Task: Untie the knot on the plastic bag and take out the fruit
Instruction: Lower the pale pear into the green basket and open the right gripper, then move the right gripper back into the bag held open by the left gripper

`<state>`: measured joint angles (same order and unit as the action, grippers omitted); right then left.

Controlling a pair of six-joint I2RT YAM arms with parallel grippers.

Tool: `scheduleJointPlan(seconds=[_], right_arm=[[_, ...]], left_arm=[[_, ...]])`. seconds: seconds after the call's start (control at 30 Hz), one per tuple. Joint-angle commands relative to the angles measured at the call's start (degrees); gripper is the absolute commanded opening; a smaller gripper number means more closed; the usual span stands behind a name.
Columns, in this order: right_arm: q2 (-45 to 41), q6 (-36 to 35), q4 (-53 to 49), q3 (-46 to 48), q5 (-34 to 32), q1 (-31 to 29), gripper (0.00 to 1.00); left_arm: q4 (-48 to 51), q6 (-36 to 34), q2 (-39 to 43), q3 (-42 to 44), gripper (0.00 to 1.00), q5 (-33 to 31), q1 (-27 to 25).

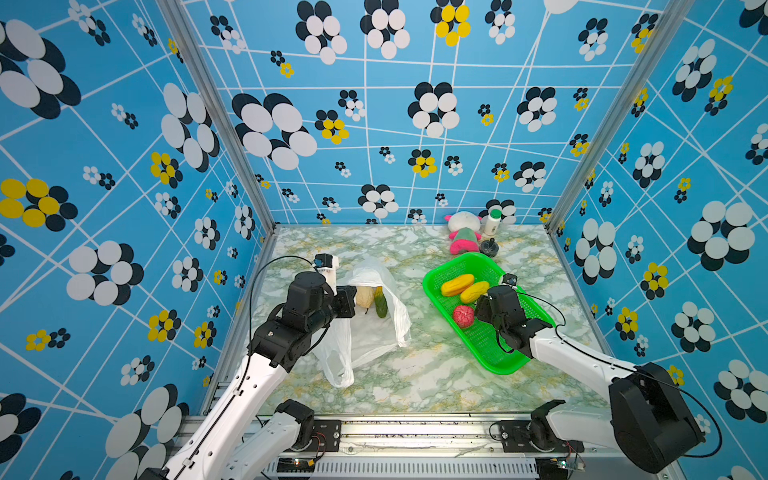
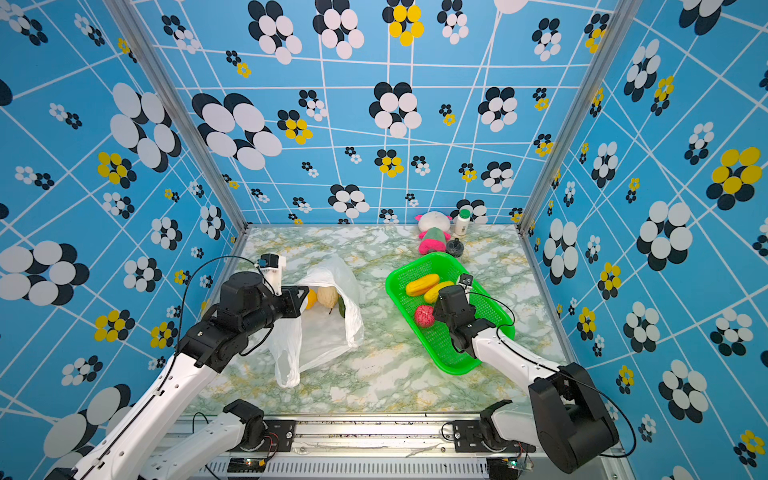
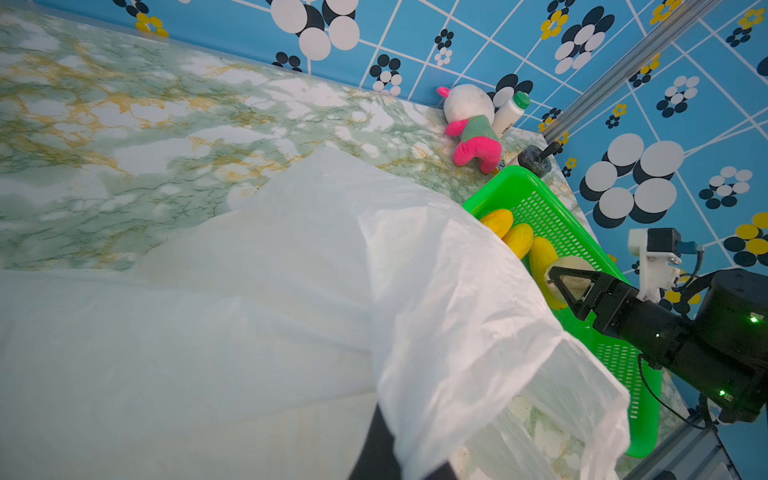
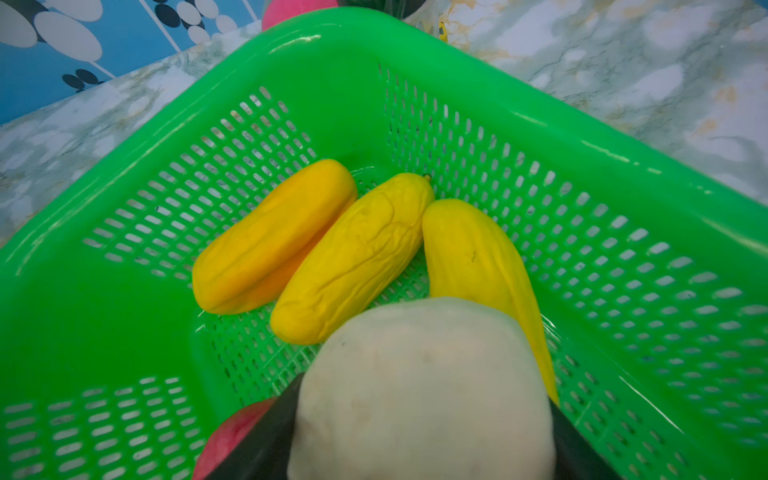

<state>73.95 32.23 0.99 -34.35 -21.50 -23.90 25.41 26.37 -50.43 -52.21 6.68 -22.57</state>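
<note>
Released high, beige fruit point(image 4: 419, 374) clamped in right gripper point(image 4: 419, 440) may bounce out of basket point(image 4: 519, 104); left gripper point(image 1: 347, 301), pinching bag point(image 1: 376, 340), could slip off.

Bare tabletop point(image 1: 419, 374) lies open between plastic bag point(image 1: 374, 332) and green basket point(image 1: 484, 345).

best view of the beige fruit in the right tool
Right wrist view: the beige fruit fills the foreground, gripped by the right tool. The left wrist view shows it small; in both top views the arm hides it.
</note>
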Motion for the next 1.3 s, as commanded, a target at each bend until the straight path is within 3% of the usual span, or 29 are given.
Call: scheduleJointPlan(seconds=[0.0,0.17,0.27,0.53,0.7,0.8,0.93,1.0,1.1,1.27], right_arm=[[2.58,0.16,-0.36,-0.85,2.46,0.35,0.61],[4.68,0.06,-2.25,-3.05,2.39,0.35,0.79],[3.98,0.03,-2.56,-3.03,1.89,0.35,0.81],[-1.96,-0.44,-5.27,-2.79,3.27,0.09,0.99],[-11.89,-2.28,-9.30,-1.94,0.89,-2.48,0.95],[-21.94,-6.20,-7.90,0.29,-0.24,-7.90,0.86],[-32.59,-12.55,-2.44,3.45,3.29,-17.01,0.70],[-35.11,-16.16,1.12,4.64,5.56,-22.49,0.68],[-33.66,-21.89,7.17,5.58,8.74,-31.76,0.66],[-22.57,-30.59,16.41,3.35,8.88,-46.01,0.63]], left_arm=[[0.34,-0.60,1.01,0.27,0.00,-0.42,0.13],[0.05,-0.20,0.58,0.78,0.00,-0.11,0.19],[0.77,-0.55,0.42,-0.37,0.00,-0.23,0.23],[-0.19,-0.39,1.19,0.80,0.00,-0.36,0.19],[0.32,-0.67,0.07,-0.86,0.00,0.09,0.16],[-0.18,-0.69,0.41,-0.61,0.00,0.03,0.14],[-0.71,-0.58,0.54,-0.12,0.00,-0.12,0.11],[-0.55,-0.66,0.00,-0.70,0.00,0.12,0.12],[0.14,-1.01,-1.17,-2.27,0.00,-0.02,0.15],[-0.86,-0.78,-1.37,-1.59,0.00,0.01,0.13]])
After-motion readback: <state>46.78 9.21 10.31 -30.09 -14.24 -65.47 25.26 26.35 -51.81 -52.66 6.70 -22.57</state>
